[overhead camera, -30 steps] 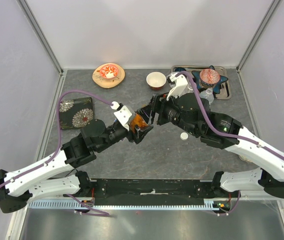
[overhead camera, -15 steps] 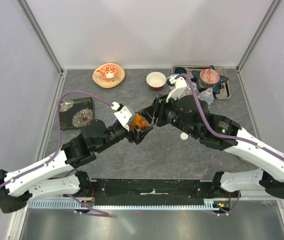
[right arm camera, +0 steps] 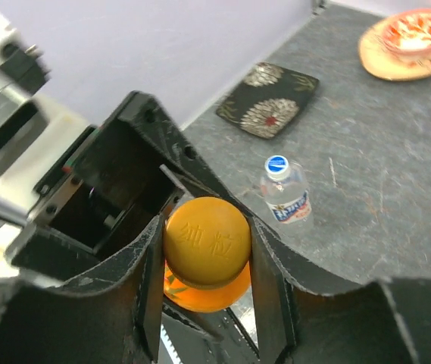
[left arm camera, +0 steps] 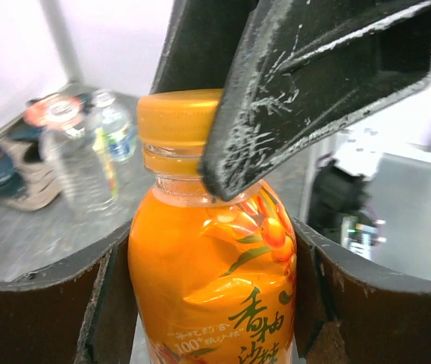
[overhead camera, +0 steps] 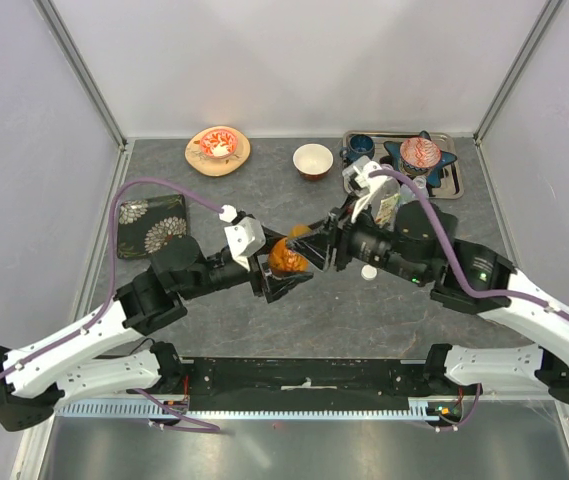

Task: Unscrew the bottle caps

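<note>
A: How much room is there on the tabletop [overhead camera: 294,330]?

B: It is walled left, right and far, with the arm bases along the near edge. The widest bare stretch lies near the middle, between the two arms and the bases. The far strip is taken: a round plate [overhead camera: 217,148] far left, a small bowl [overhead camera: 312,159] at the far middle, a metal tray [overhead camera: 449,178] far right with a blue star dish [overhead camera: 422,153] and a dark blue cup [overhead camera: 358,145] on it. A dark floral mat [overhead camera: 151,224] lies by the left wall.

A: And the orange bottle [overhead camera: 286,257]?

B: Held off the tabletop at the centre, between the arms. The left end effector [overhead camera: 274,268] is clamped on its body; the right end effector [overhead camera: 316,247] is closed around its orange cap [right arm camera: 205,240].

A: Other bottles?

B: In the left wrist view a taller clear bottle [left arm camera: 76,161] and a short one with a blue label [left arm camera: 117,129] stand together off to the left. In the right wrist view a short bottle with a blue cap [right arm camera: 284,191] stands alone on bare tabletop, apart from the mat. A white loose cap [overhead camera: 368,271] lies just near of the right arm.

A: Any writing?

B: The orange label [left arm camera: 234,303] carries Chinese characters and "100%". The cap top has two embossed characters; I cannot read them surely.
</note>
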